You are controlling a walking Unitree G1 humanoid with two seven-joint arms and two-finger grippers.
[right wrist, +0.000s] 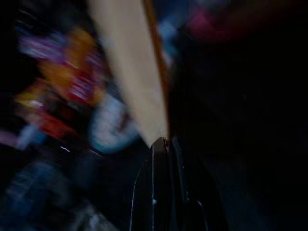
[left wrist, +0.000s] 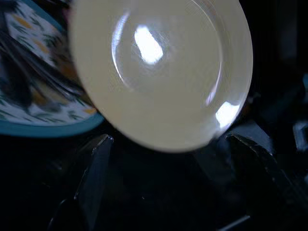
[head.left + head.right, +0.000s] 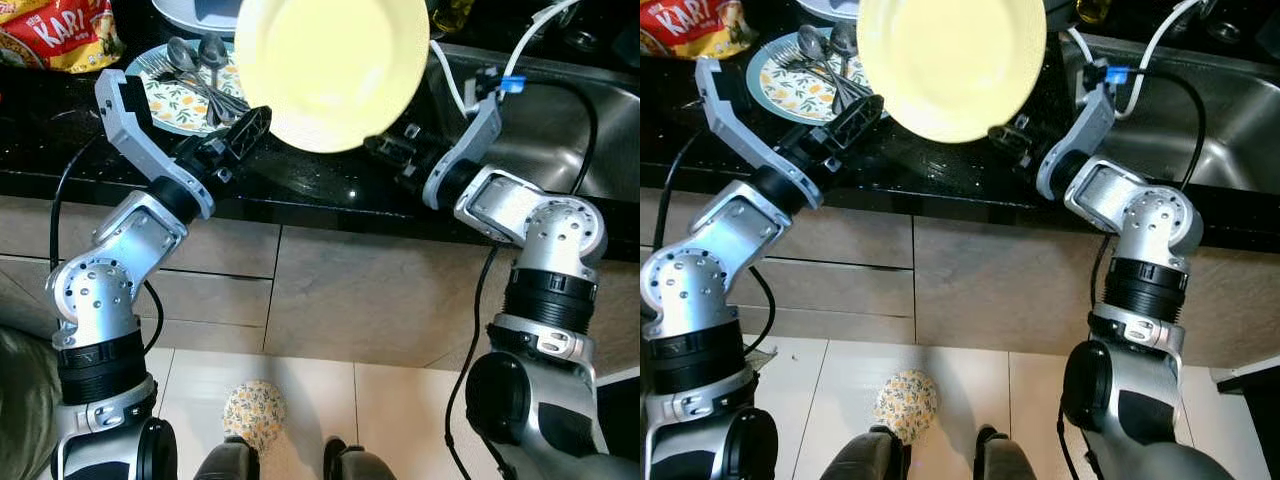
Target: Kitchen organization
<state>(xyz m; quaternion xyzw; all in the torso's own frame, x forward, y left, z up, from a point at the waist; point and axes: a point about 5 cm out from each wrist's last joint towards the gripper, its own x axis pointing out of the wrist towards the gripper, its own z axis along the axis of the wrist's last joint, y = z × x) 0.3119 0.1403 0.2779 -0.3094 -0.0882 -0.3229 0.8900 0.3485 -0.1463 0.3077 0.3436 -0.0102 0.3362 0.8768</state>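
I see the black table (image 3: 330,185) running across the top, with the steel sink (image 3: 560,130) set into it at 2 o'clock. The cabinet fronts (image 3: 330,290) drop below the table edge to the pale tiled floor (image 3: 400,410), where a small floral object (image 3: 253,415) lies at 6 o'clock between the robot's feet.

The biggest loose thing is the yellow plate (image 3: 335,65), raised above the table at 12 o'clock and tilted toward the camera. My right gripper (image 3: 385,145) has it at its lower rim: in the right wrist view the fingers (image 1: 161,192) are pressed on the plate's edge, which rises edge-on from them. That view is badly blurred, so I can make out little else.

My left gripper (image 3: 250,125) sits at the plate's 8 o'clock, just beside the rim. In the left wrist view its fingers (image 2: 94,178) are spread wide, with the plate hanging past their tips and not touching them as far as I can tell.

Behind the left gripper, at 10 o'clock, a floral plate (image 3: 170,95) with a teal rim lies on the table, carrying spoons (image 3: 195,55) and forks (image 3: 165,75). A red snack bag (image 3: 55,30) lies at 10 o'clock beyond it.
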